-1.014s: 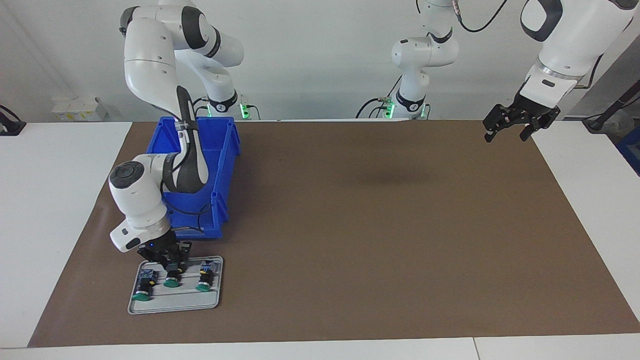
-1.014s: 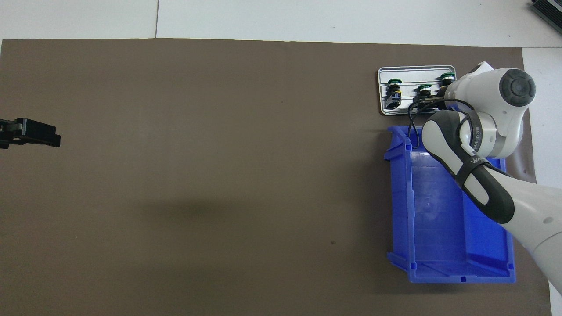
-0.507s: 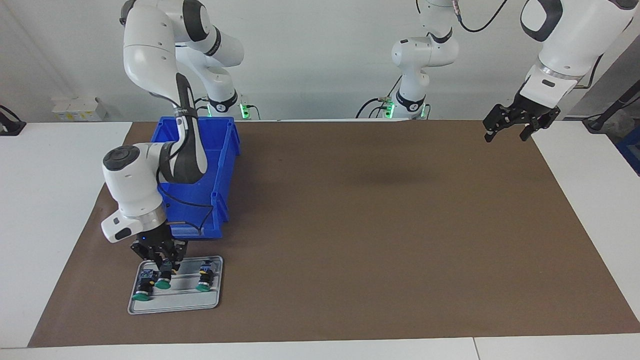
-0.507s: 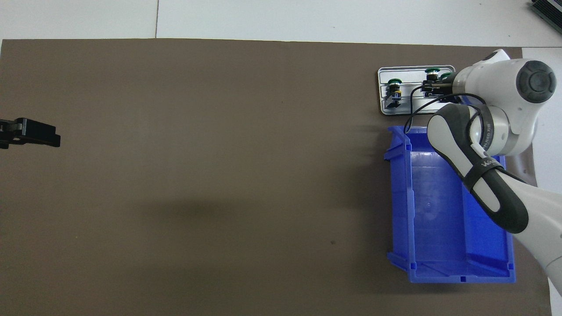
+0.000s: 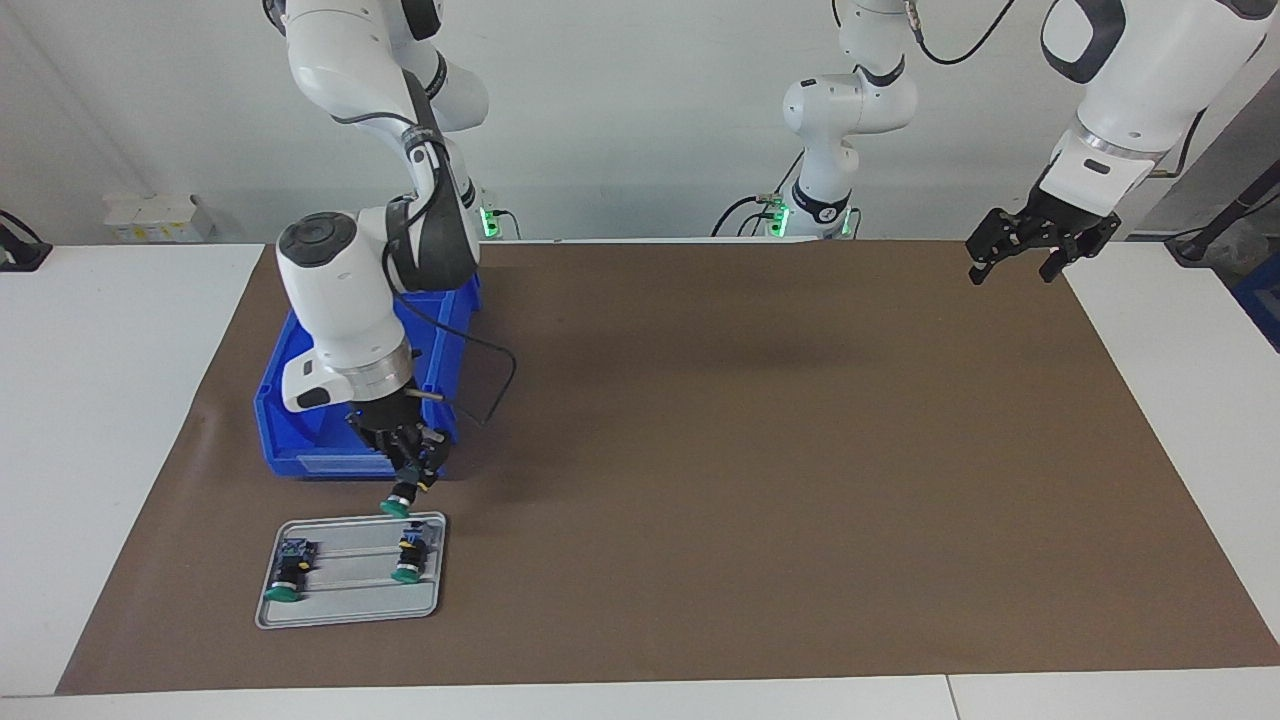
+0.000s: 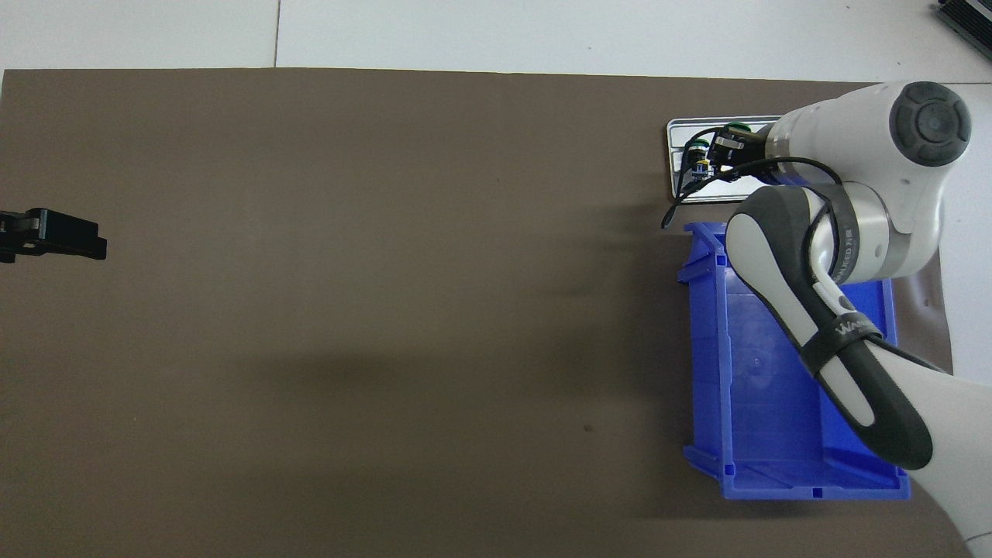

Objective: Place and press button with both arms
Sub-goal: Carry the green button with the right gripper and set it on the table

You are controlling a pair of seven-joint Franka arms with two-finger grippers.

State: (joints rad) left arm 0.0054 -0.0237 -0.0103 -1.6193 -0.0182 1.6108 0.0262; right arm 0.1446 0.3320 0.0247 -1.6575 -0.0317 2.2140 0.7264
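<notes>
My right gripper (image 5: 412, 474) is shut on a green-capped button (image 5: 399, 499) and holds it tilted in the air, cap down, well above the grey tray (image 5: 350, 600). Two more buttons (image 5: 285, 577) (image 5: 408, 560) lie on the tray. In the overhead view the right gripper (image 6: 725, 144) carries the button (image 6: 735, 128) over the tray (image 6: 682, 128), and one tray button (image 6: 697, 155) shows beside it. My left gripper (image 5: 1012, 267) (image 6: 54, 236) hangs open and waits above the mat's edge at the left arm's end.
An open blue bin (image 5: 330, 455) (image 6: 759, 403) stands on the brown mat between the tray and the right arm's base, partly under the right arm. A black cable loops from the right wrist beside the bin.
The right gripper has lifted the middle button off the tray and carried it up and sideways toward the middle of the mat. The left arm has not moved.
</notes>
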